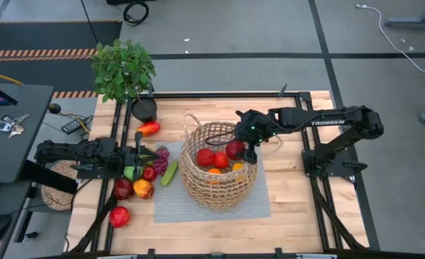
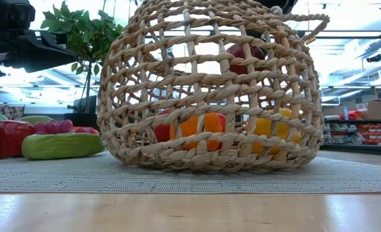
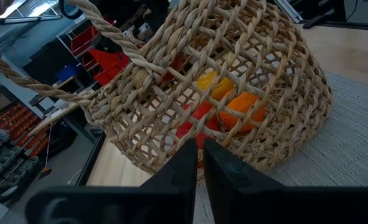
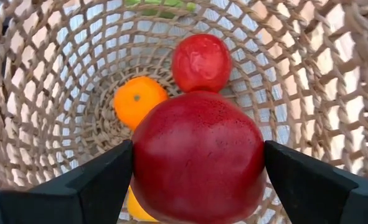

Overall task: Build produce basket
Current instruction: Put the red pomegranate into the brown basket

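One dark red, smooth round apple [image 4: 198, 155] sits clamped in the right tool [image 4: 196, 180], directly above the open mouth of the large tan open-weave wicker basket [image 1: 219, 185] at desk centre. Left tool [image 3: 198, 168], pinched empty, waits left beside loose produce [image 1: 144, 176].

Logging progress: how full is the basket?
Partly filled. The basket holds a few red and orange pieces at the bottom; the right gripper holds a dark red apple over it.
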